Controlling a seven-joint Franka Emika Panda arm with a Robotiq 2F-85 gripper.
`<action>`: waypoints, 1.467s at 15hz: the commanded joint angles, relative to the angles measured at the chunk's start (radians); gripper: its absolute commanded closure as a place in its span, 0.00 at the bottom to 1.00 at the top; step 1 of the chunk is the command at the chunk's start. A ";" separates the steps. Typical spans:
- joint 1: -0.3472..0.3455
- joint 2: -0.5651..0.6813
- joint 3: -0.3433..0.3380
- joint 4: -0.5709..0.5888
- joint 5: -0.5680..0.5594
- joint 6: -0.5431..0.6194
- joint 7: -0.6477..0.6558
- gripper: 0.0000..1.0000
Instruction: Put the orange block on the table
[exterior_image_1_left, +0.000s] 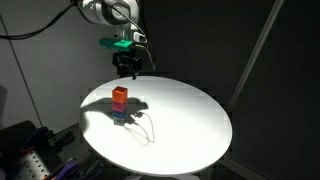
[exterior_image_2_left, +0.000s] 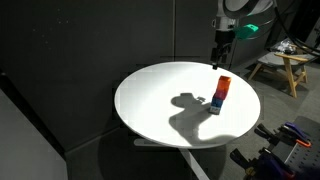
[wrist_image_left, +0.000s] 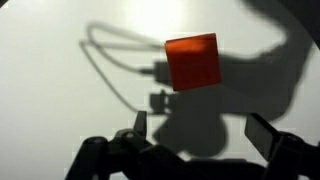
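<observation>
No text, label, brand, number or sign can be read in any view. The blocks and the worktop show plain surfaces, and the robot's housing is too small and dim to show any marking.

My arm (exterior_image_1_left: 103, 10) was white and rounded, shaded grey at the joints. A bright green block stuck out from one side of my wrist. My hand (exterior_image_1_left: 125, 72) below it was black, its two fingers (wrist_image_left: 264, 135) dark and blocky.
</observation>
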 joint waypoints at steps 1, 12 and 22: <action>-0.011 -0.022 0.000 -0.030 -0.024 0.004 0.003 0.00; -0.014 -0.027 -0.001 -0.100 -0.053 0.044 -0.061 0.00; -0.016 -0.037 -0.001 -0.150 -0.045 0.130 -0.096 0.00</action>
